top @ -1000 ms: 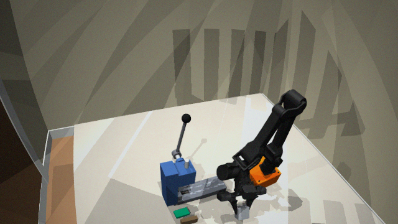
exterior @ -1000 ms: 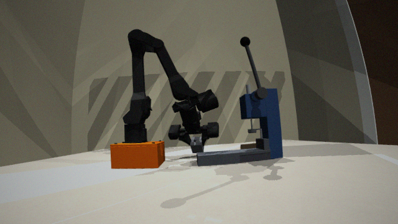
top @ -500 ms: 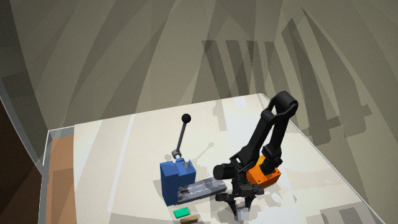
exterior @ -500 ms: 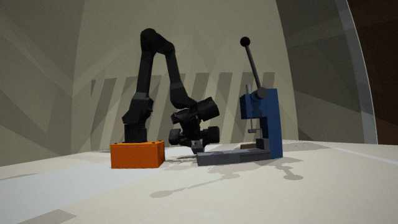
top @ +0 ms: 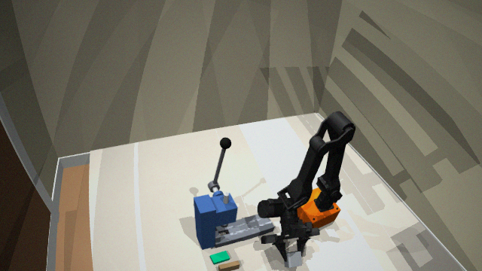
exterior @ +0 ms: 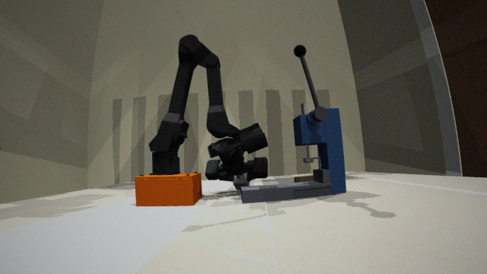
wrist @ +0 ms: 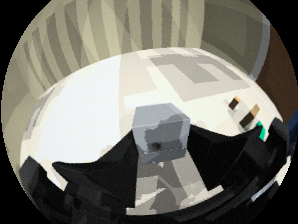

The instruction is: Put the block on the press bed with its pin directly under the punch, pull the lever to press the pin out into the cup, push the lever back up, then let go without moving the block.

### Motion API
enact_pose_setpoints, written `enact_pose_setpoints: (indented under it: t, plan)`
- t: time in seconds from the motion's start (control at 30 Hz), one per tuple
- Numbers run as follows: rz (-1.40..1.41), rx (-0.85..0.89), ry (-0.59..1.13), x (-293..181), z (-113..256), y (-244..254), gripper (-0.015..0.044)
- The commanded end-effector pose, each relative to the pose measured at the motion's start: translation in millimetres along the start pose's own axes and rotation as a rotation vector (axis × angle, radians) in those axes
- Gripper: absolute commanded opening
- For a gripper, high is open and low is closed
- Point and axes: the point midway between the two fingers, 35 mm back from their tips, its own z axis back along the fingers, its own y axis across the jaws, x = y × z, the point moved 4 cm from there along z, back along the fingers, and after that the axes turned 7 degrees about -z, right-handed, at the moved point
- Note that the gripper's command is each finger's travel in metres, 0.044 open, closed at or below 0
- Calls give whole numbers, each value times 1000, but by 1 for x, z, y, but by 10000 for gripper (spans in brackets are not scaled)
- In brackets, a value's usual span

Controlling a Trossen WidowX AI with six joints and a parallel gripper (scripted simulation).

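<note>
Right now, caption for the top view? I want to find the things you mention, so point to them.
Gripper point(top: 294, 256) point(exterior: 240, 183) point(wrist: 157, 127) holding the block point(top: 294, 260) point(exterior: 240, 180) point(wrist: 160, 131) beside the press point(top: 205, 222) point(exterior: 336, 152), lever point(top: 220, 165) point(exterior: 310, 81) raised.
</note>
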Motion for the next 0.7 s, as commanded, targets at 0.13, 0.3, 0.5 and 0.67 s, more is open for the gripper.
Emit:
enact_pose_setpoints:
  t: [0.13, 0.3, 0.5, 0.67]
  plan:
    - [2, 6, -10, 0, 0, 1, 0]
    - [2, 8, -28, 3, 2, 1, 0]
    - [2, 8, -28, 3, 2, 1, 0]
    - [2, 8, -28, 3, 2, 1, 0]
